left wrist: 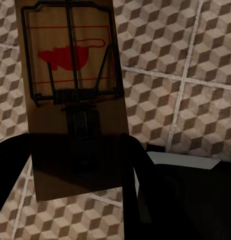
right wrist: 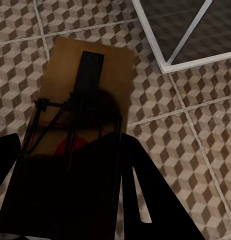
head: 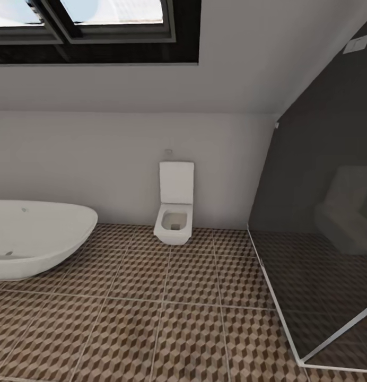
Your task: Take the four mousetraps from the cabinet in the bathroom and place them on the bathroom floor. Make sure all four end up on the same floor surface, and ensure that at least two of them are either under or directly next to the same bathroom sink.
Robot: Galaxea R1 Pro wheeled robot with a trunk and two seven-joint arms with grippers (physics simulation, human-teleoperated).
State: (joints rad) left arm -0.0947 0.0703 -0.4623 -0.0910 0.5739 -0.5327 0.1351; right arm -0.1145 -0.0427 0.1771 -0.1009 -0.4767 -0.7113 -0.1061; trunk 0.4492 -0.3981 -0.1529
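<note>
Left gripper [left wrist: 70,165] pinches tan mousetrap [left wrist: 70,75], red spot, dark wire; right gripper [right wrist: 65,185] pinches second mousetrap [right wrist: 85,95] above bathroom floor [head: 167,329].

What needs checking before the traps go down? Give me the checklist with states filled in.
1. Left gripper holds a mousetrap: ok.
2. Right gripper holds a second mousetrap: ok.
3. Bathroom floor ahead is bare tile: ok.
4. Sink in sight for placing beside it: not ok; the head view shows the bathtub, toilet and glass shower screen.
5. Remaining two traps located: cannot tell.
</note>
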